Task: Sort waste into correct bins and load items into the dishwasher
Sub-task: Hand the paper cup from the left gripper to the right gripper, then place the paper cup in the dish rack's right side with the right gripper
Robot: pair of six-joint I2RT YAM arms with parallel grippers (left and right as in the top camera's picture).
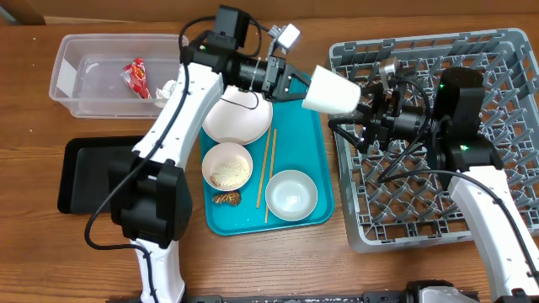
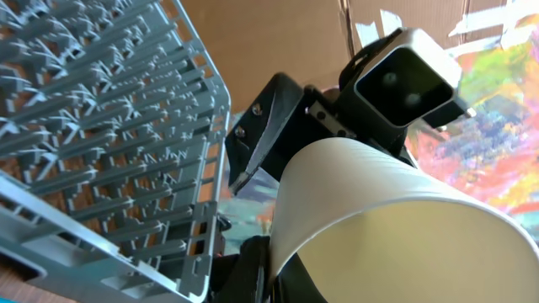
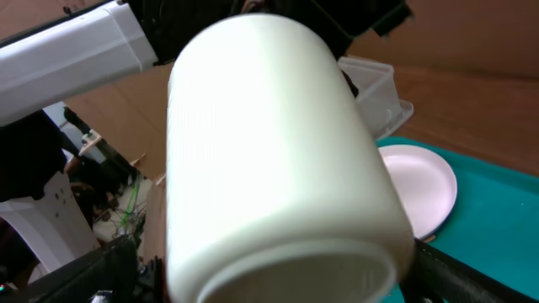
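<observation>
A white cup point(image 1: 330, 89) hangs in the air between the teal tray and the grey dish rack point(image 1: 438, 220). My left gripper point(image 1: 295, 84) is shut on its rim wall; the cup point(image 2: 396, 227) fills the left wrist view beside the rack point(image 2: 109, 126). My right gripper point(image 1: 358, 109) is open, its fingers on either side of the cup's base point(image 3: 278, 194). A white plate point(image 1: 238, 120), a bowl with rice point(image 1: 227, 166), an empty bowl point(image 1: 291, 194), chopsticks point(image 1: 269, 172) and brown scraps point(image 1: 226, 199) lie on the tray.
The teal tray point(image 1: 318, 143) lies between the arms. A clear tub point(image 1: 84, 71) at the back left holds a red wrapper point(image 1: 136, 77) and a white tissue point(image 1: 167, 88). A black tray point(image 1: 84, 172) lies in front of it.
</observation>
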